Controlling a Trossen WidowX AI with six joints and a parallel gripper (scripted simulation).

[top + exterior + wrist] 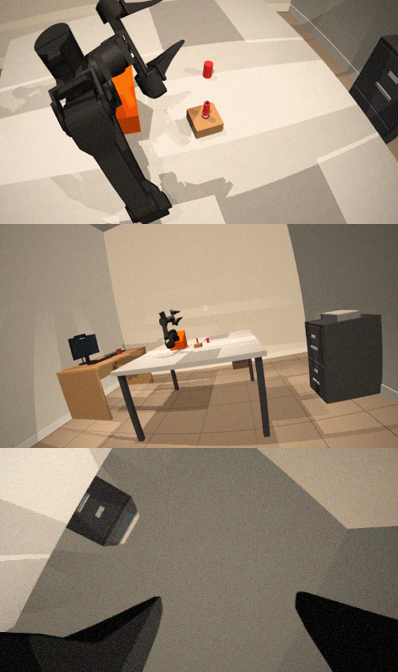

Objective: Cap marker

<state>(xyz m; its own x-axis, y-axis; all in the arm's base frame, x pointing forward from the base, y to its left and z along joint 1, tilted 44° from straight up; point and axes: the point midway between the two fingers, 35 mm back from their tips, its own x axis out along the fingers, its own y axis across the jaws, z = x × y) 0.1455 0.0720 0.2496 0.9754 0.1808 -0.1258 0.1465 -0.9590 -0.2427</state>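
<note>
I count one marker (206, 109) standing upright in one holder block (205, 121) and one loose cap (208, 69) upright on the worktop (280, 102). Both sit well below and ahead of my jaws, the cap nearer them than the marker. My jaws are raised high, spread nearly fully wide and gripping nothing.

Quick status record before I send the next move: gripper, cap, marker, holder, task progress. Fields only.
gripper: open, empty, raised above the table, wrist view shows walls, the filing cabinet and part of the table
cap: red, upright, loose on the table, beyond the holder block, apart from it
marker: upright in the holder block, tip bare
holder block: tan, right of the orange arm base
progress: cap not yet picked up
</note>
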